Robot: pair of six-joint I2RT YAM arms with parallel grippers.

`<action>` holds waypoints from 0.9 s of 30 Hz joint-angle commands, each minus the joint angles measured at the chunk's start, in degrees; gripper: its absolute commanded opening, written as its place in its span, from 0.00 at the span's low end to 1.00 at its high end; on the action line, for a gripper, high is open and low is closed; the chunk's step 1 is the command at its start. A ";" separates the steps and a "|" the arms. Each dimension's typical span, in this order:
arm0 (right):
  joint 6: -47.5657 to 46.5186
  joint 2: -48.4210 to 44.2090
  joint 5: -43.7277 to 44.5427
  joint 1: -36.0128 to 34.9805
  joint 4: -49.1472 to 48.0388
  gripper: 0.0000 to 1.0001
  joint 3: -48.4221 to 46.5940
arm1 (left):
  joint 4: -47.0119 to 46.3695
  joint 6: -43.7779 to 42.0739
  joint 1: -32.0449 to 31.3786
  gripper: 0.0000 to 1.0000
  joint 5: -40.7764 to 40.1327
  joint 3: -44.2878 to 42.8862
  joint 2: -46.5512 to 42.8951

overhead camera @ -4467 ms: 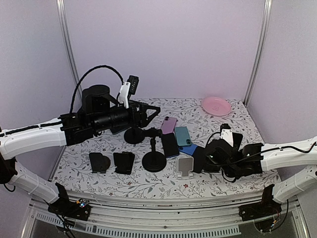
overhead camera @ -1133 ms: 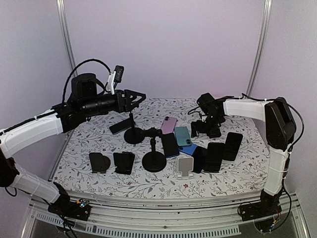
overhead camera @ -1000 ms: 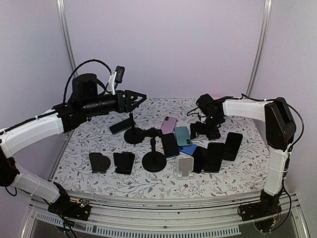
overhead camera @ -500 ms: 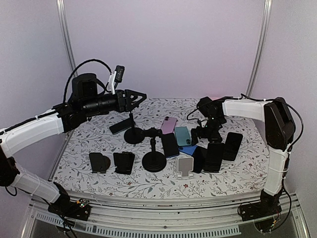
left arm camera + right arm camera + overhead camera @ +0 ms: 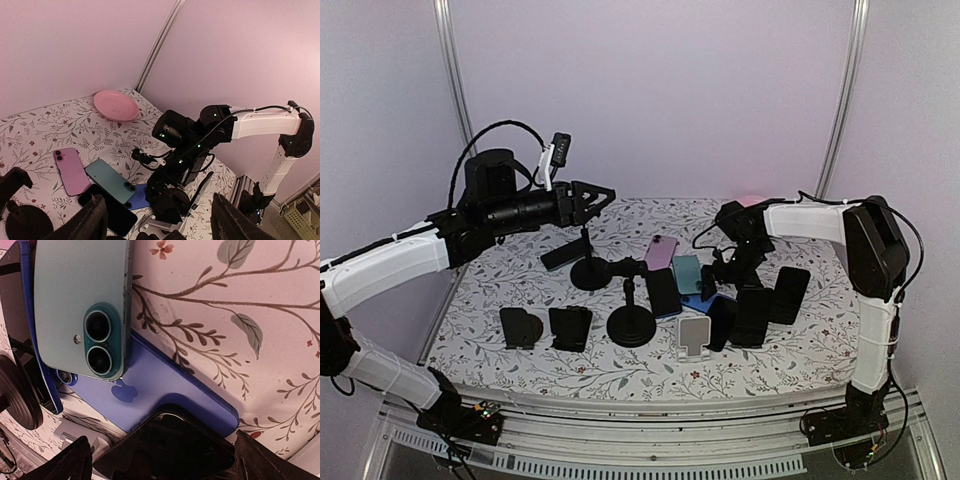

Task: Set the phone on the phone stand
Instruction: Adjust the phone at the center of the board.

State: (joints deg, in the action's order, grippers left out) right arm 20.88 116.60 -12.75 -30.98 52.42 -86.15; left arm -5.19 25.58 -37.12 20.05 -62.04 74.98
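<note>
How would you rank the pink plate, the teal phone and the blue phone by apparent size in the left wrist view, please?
Teal phone and pink plate: about alike; the plate lies farther off, so no ranking between them.
Blue phone: smallest, since only a corner shows.

Illumination is even, diffuse and pink-tinted in all views; shadows are faint. The right wrist view renders the teal phone sharply; its lower corners are defocused.
</note>
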 commanded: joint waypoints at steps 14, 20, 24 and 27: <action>0.83 2.20 0.32 0.25 -0.25 0.99 -3.89 | -1.40 0.35 1.09 0.71 0.69 1.46 -0.86; 2.55 -1.02 3.86 0.65 1.10 0.99 -1.30 | -2.04 0.51 1.18 0.71 0.77 2.09 -0.85; 2.69 -1.46 3.55 0.75 2.16 0.99 -0.80 | -2.45 0.69 1.18 0.71 1.15 2.37 -0.76; 2.35 -1.45 3.29 0.74 3.05 0.99 -0.78 | -2.37 0.69 1.25 0.71 1.18 2.51 -0.87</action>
State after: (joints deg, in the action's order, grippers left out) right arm 22.94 117.14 -10.57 -30.48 53.58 -87.68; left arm -5.96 26.13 -36.73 20.45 -60.23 74.98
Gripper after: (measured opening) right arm 0.989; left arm 0.708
